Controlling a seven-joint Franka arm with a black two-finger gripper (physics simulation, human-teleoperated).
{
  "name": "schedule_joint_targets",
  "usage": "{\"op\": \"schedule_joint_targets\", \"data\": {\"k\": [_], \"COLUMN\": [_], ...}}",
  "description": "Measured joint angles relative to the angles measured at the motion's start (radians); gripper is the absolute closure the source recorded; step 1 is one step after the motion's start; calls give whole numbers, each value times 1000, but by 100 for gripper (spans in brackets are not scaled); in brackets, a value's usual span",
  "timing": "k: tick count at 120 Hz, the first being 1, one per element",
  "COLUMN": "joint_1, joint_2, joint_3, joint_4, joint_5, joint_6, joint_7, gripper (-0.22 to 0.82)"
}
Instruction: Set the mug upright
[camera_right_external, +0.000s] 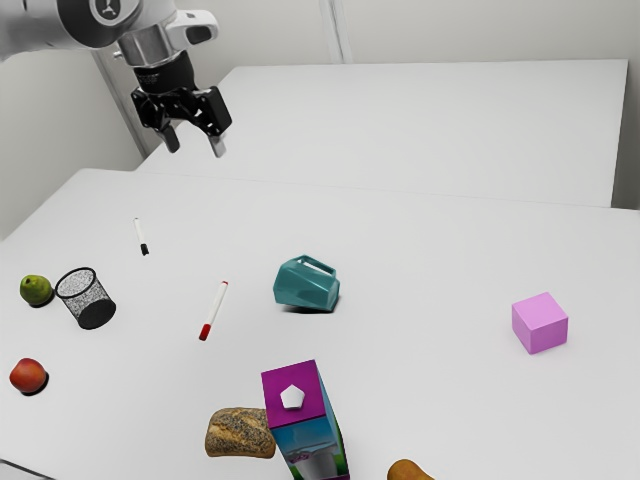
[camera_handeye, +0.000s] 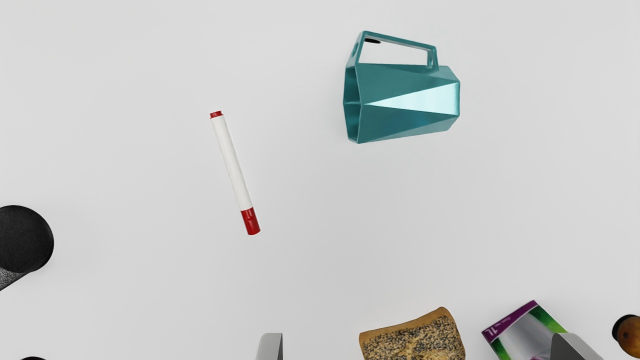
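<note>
1. While the teal mug (camera_right_external: 307, 285) is lying on its side on the table (camera_right_external: 430, 240), its mouth is facing the side where the red-capped marker (camera_handeye: 232, 162) is resting, and its handle (camera_handeye: 400, 41) is pointing away from the bread (camera_right_external: 240, 433) and the carton (camera_right_external: 310, 425).
2. High above the table and well apart from the mug, the gripper (camera_right_external: 195, 149) is hanging wide open, holding nothing.
3. Slipping is looking like the main risk: the walls are narrowing toward the base, so flat fingers could be squeezing a slope and sending the mug sliding or rolling.
4. If the fingers are catching only the handle, the heavier body could be swinging instead of turning upright.
5. Letting go while the base is tilting, or too high, could be tipping it back over.
6. Glossy triangular facets are covering the mug's body, and straight bars are forming its angular handle.
7. Around it, the bread is showing a rough, seed-speckled crust; the carton is standing boxy and printed; the marker is lying slim and smooth; the pen holder (camera_right_external: 86, 298) is displaying speckled mesh, and the pink block (camera_right_external: 540, 323) plain flat faces.
</note>
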Motion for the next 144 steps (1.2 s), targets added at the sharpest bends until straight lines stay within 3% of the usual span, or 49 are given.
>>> {"op": "schedule_joint_targets", "data": {"k": [74,144], "joint_1": [40,70], "joint_2": [116,189], "joint_3": [22,59], "joint_4": [41,-237], "joint_5": [-84,-295], "joint_6": [35,337], "joint_7": [16,135], "gripper": [2,3]}}
